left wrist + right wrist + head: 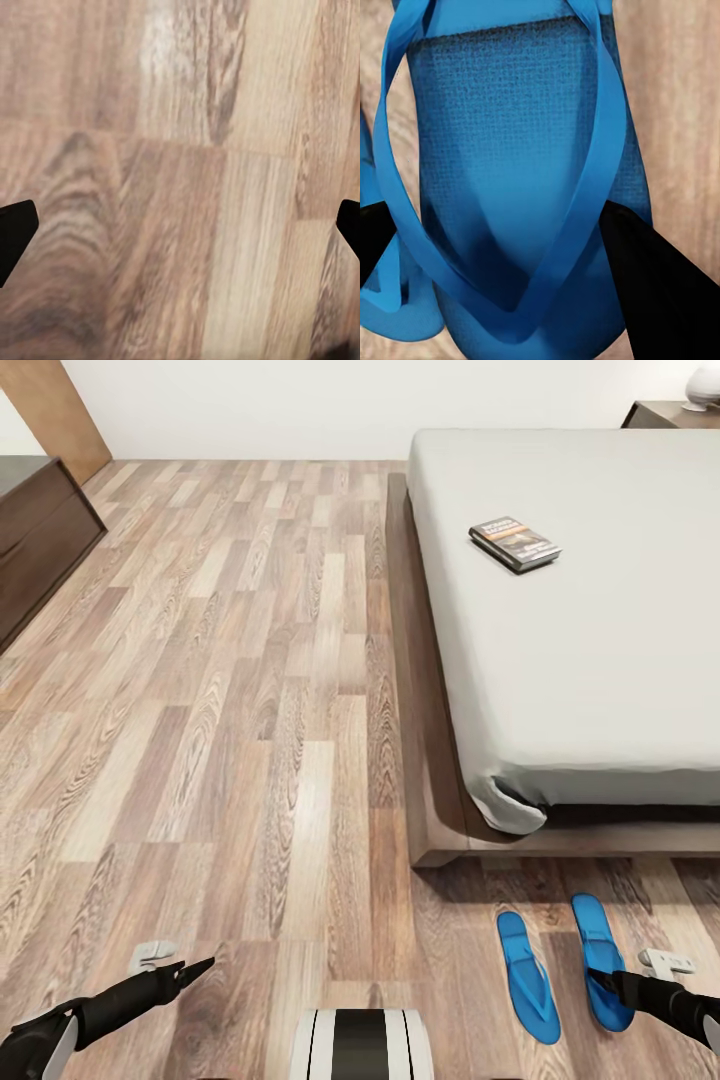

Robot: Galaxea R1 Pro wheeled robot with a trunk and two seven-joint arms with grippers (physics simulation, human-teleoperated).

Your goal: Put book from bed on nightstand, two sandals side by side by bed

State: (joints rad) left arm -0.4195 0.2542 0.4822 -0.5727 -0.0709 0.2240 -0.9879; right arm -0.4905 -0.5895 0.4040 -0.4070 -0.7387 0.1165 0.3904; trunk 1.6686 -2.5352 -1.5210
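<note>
- The left sandal lies on the wood floor (250,710) at the foot of the bed (430,760); the right sandal (598,950) is held up off the floor.
- The right gripper (600,980) is directly over the right sandal (517,172), its fingers closed on the straps, holding it.
- The left gripper (200,968) hangs released over bare floor, well apart from the sandals.
- The book (514,543) lies on the mattress.
</note>
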